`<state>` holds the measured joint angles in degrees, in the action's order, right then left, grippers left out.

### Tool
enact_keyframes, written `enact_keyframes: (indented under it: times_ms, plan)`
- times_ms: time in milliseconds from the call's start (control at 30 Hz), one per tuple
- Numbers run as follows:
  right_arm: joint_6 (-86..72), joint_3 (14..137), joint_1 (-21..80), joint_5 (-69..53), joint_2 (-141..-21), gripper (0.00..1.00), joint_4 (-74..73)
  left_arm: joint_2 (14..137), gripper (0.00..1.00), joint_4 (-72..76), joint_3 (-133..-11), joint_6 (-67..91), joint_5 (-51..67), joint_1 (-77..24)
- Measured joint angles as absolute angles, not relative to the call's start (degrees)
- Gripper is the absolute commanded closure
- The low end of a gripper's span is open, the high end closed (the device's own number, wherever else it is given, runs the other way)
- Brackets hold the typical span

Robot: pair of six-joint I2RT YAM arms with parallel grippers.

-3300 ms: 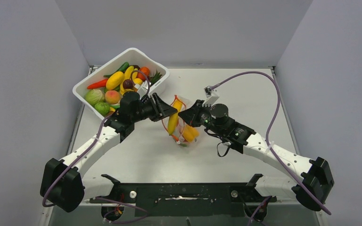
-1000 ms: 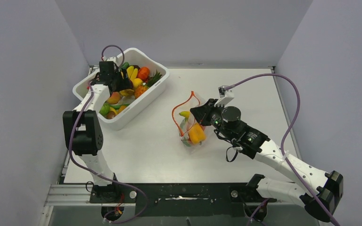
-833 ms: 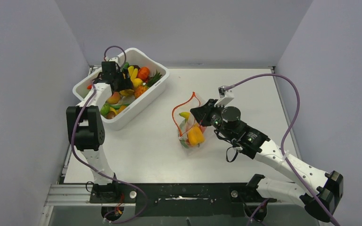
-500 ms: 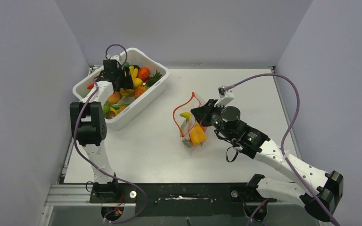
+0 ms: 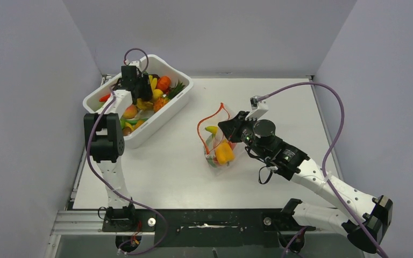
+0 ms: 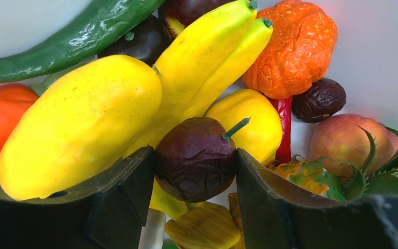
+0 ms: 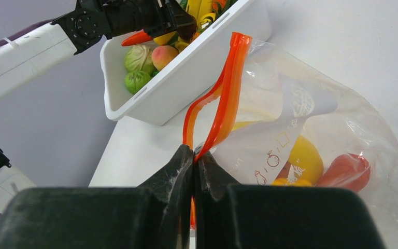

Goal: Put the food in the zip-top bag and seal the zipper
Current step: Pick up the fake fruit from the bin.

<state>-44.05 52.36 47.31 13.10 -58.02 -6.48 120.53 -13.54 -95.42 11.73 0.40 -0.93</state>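
With yellow toy food [image 5: 223, 153] already lying in the open zip-top bag [image 7: 311, 104] on the table [image 5: 285, 97], the right gripper [image 7: 193, 155] is pinching the bag's unsealed red zipper [image 7: 228, 88] while the left gripper [image 6: 194, 179] is clamping a dark purple plum [image 6: 192, 150] in the white tub [image 7: 197, 67], leaving loading and sealing undone.

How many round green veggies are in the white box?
2. A pale cabbage beside the peach, and a brighter green ball just below it, at the tub's end. Others may be buried.
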Motion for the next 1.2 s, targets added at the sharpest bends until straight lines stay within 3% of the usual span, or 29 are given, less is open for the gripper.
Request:
enact_keyframes:
  times_ms: [233, 667, 1200]
  plan:
    - [-44.14, 52.36, 47.31, 13.08, -58.22, 1.00, -6.46, 116.51, 0.70, -15.81, -93.91, 12.49, 0.32, -1.43]
    - [-44.60, 51.35, 47.31, 12.60, -58.94, 1.00, -6.04, 94.96, 0.72, -18.02, -81.76, 14.90, 3.07, -1.74]
    - [-45.54, 50.09, 47.20, 9.37, -60.95, 1.00, -3.31, 68.51, 0.73, -13.30, -59.53, 25.17, 27.40, -6.04]
